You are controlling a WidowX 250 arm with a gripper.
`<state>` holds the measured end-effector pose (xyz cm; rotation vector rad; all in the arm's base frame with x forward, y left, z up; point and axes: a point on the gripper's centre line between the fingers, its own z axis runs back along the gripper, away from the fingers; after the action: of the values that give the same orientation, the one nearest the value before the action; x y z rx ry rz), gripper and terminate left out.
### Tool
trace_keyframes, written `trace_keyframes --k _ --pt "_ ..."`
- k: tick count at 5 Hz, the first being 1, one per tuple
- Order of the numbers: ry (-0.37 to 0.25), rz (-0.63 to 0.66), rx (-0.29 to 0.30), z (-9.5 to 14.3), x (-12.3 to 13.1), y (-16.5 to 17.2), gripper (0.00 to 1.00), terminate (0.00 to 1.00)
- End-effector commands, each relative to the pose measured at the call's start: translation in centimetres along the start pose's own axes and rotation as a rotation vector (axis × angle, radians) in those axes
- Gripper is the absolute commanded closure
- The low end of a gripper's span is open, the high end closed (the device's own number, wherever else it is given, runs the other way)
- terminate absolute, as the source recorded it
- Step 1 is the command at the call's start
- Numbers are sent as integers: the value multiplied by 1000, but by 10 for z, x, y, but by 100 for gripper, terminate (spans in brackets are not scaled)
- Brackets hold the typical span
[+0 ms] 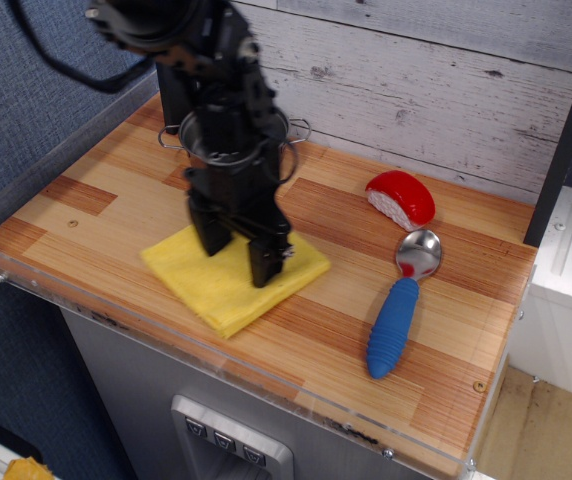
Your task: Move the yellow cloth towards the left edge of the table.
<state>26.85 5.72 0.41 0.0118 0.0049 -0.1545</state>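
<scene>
The yellow cloth [198, 278] lies flat on the wood-plank table [96, 205], left of the middle and close to the front edge. My gripper [238, 252] points straight down onto it. Its two black fingers stand apart, with the fingertips [264, 268] pressed onto the cloth's top near its middle. Yellow cloth shows in the gap between the fingers. The arm hides the cloth's back corner.
A steel pot [188, 132] stands at the back left, mostly hidden behind the arm. A red and white sushi-like toy [401, 198] and a spoon with a blue handle [394, 322] lie at the right. A clear acrylic rim [156, 330] runs along the front edge.
</scene>
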Motion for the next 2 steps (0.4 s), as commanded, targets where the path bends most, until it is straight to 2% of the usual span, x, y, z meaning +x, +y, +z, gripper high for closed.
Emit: trace_keyframes --k 1,2 --pt "30 94 0 -8 -29 30 0 0" --pt "40 102 13 -10 -32 49 0 0"
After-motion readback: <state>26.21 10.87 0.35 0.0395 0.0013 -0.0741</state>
